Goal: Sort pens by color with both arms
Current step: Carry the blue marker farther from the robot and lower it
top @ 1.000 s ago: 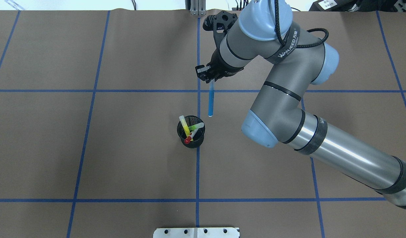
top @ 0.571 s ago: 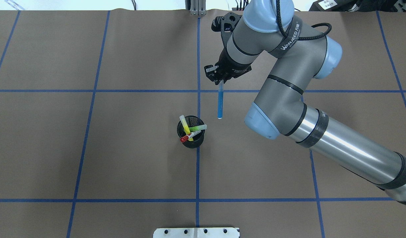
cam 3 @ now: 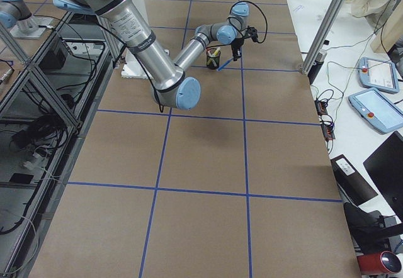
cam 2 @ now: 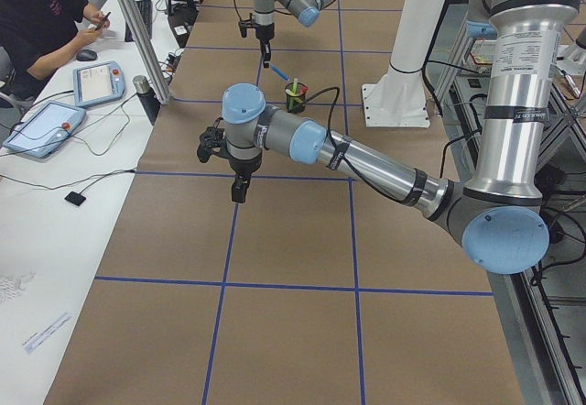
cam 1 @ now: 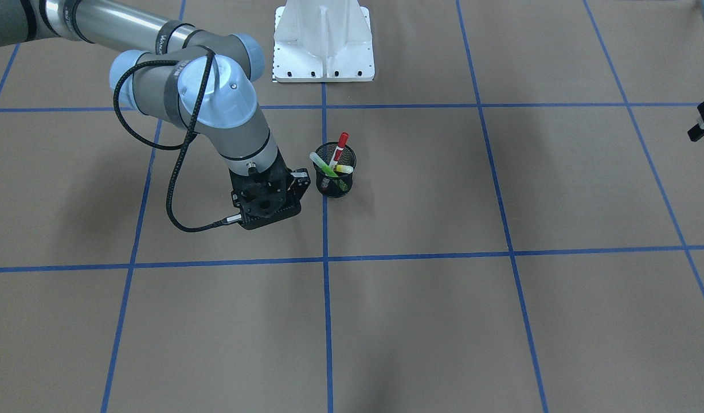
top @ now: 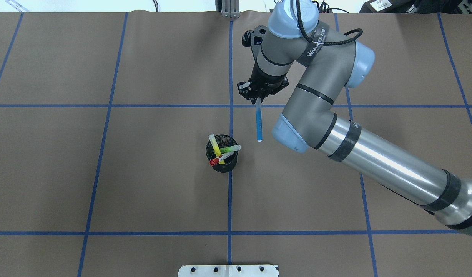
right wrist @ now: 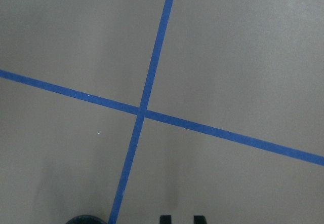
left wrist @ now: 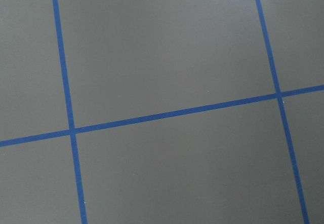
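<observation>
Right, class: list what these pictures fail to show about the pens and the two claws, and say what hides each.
- Blue pen: in the front-facing view it is hidden behind the right claw that holds it.
- Left claw: cut off by the front-facing view's right edge and outside the overhead view, so I cannot tell whether it is open or shut.
- Three pens in the mesh cup: their lower ends are hidden inside it in every view.

A cup [top: 222, 161] stands near the middle of the table [top: 143, 184], with three pens [top: 220, 151] leaning inside it. Just beyond the cup and to its right, apart from it, a fourth pen [top: 259, 123] hangs from the right gripper [top: 257, 99]. The left gripper [cam 2: 238, 192] hangs well away over the table's left side.
</observation>
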Controlling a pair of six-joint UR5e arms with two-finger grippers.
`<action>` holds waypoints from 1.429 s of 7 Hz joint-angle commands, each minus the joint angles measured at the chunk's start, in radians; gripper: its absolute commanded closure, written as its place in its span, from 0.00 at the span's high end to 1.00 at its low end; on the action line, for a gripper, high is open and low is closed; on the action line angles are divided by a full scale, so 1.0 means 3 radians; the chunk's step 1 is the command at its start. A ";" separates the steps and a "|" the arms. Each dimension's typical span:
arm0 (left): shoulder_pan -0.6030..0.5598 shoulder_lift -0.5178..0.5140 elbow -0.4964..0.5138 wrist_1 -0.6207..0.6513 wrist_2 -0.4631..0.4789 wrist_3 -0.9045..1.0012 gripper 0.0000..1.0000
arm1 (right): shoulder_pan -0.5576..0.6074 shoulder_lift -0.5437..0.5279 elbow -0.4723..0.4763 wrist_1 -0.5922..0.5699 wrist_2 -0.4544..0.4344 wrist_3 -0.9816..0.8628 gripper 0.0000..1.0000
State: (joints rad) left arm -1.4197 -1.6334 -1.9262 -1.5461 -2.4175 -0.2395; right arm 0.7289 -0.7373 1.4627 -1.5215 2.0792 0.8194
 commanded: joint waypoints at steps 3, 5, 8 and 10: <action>0.0487 -0.0123 -0.0119 -0.0415 0.0000 -0.1041 0.99 | 0.0111 0.0463 -0.0728 0.0040 -0.0002 0.0009 0.12; 0.0661 -0.0190 -0.0232 -0.0415 0.0010 -0.1358 0.99 | 0.0127 0.0509 -0.0866 0.0102 -0.0002 0.0131 0.12; 0.0693 -0.0216 -0.0257 -0.0415 0.0041 -0.1411 0.99 | 0.0061 0.0520 -0.0928 0.0122 0.0008 0.0219 0.13; 0.0703 -0.0216 -0.0257 -0.0415 0.0046 -0.1411 0.99 | 0.0040 0.0515 -0.0938 0.0107 0.0110 0.0234 0.16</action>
State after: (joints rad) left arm -1.2106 -1.6977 -2.0025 -1.6705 -2.4053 -0.6623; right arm 0.7466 -0.5819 1.1828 -1.4865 2.0961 0.8868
